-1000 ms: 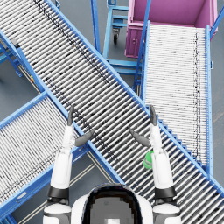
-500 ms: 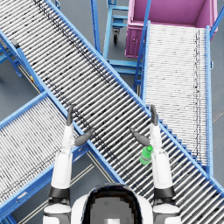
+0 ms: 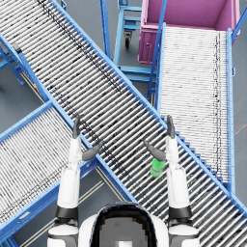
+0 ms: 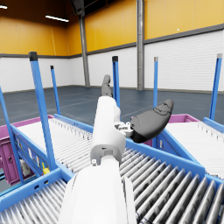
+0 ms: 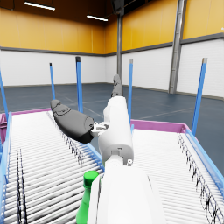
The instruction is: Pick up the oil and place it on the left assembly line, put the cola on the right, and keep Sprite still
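Nearest the robot, both forearms reach straight out toward 12 o'clock over the middle line (image 3: pixel 111 111), a roller conveyor running from 11 o'clock to 5 o'clock in the head view.

The Sprite (image 3: pixel 157 167), a green bottle with a green cap, rests on those rollers. It is just beside the right forearm (image 3: pixel 177 190), on its inner side at 9 o'clock. It also sits at 6 o'clock of the right thumb (image 3: pixel 155 152). Whether the thumb touches the cap cannot be told. The right wrist view shows the bottle partly hidden behind the forearm.

The right hand (image 3: pixel 165 144) is released and grasps nothing. Its fingers (image 3: pixel 170 126) point straight to 12 o'clock and its thumb is splayed toward 10 o'clock.

The left hand (image 3: pixel 79 144) mirrors it, also released and empty. Its fingers (image 3: pixel 76 126) point to 12 o'clock and its thumb (image 3: pixel 91 152) is spread toward 2 o'clock. It hangs above the blue rail at the middle line's near edge.

The two hands are well apart, with their thumbs aimed at each other.

The left line (image 3: pixel 29 154) lies at 8 o'clock of the left hand, sloping away to the picture's edge. Farther off, the right line (image 3: pixel 193 82) runs toward 12 o'clock from beyond the right hand. A pink bin (image 3: pixel 193 12) sits at its far end.
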`<state>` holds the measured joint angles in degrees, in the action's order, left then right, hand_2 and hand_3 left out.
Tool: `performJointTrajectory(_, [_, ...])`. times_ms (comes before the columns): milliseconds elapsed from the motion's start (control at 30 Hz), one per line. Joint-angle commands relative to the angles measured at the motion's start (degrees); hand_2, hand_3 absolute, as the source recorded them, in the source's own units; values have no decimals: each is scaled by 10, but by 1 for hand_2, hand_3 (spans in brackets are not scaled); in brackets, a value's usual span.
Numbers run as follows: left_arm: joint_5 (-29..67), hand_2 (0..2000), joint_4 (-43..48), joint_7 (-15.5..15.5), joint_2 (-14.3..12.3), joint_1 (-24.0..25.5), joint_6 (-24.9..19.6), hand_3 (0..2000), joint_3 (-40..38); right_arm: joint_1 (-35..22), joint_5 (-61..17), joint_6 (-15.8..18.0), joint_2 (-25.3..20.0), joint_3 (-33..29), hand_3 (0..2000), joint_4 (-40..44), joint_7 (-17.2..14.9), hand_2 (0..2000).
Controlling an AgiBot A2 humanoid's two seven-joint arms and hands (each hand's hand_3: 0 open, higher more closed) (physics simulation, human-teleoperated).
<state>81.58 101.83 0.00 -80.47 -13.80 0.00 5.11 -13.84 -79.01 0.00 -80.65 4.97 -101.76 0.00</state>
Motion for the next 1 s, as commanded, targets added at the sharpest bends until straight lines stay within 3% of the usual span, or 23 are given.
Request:
performJointTrajectory(33, [0,0,2,0,-2,-6,0,0,-3,-5,0,0,-2,-3,0,-2,0,0])
performJointTrajectory(1000, [0,0,3,0,-21,-5,0,0,-17,-7,0,0,-22,-20,0,-1,0,0])
